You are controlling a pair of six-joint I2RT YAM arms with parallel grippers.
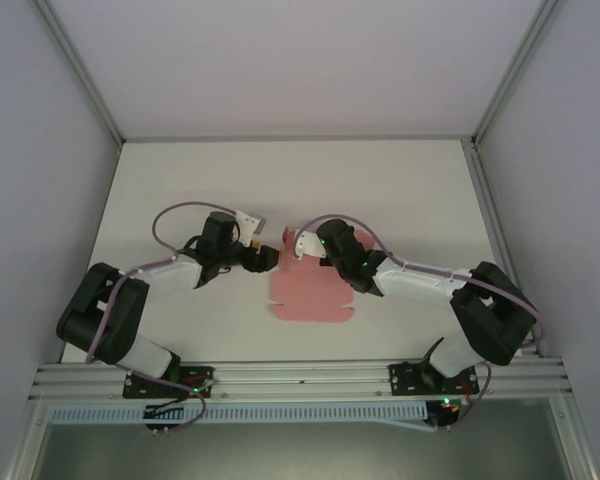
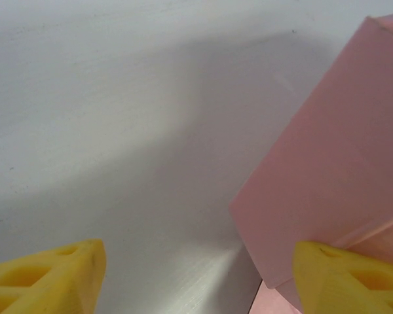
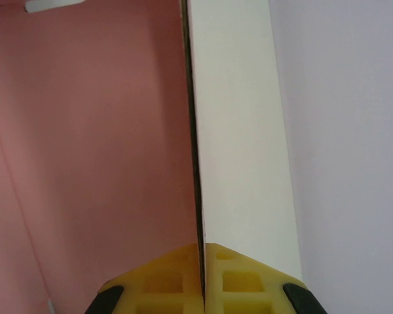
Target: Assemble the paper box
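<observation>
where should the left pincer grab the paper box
Probably the raised panel's free left edge, coming from the left. The paper box is thin card, so an edge-on pinch suits it; the right pincer is shut on its far flap that way, and the open left pincer faces that edge.

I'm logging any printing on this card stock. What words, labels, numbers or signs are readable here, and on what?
There are none to quote. The paper box shows plain pink card with no print in any view, and the white table carries no markings that can be read.
</observation>
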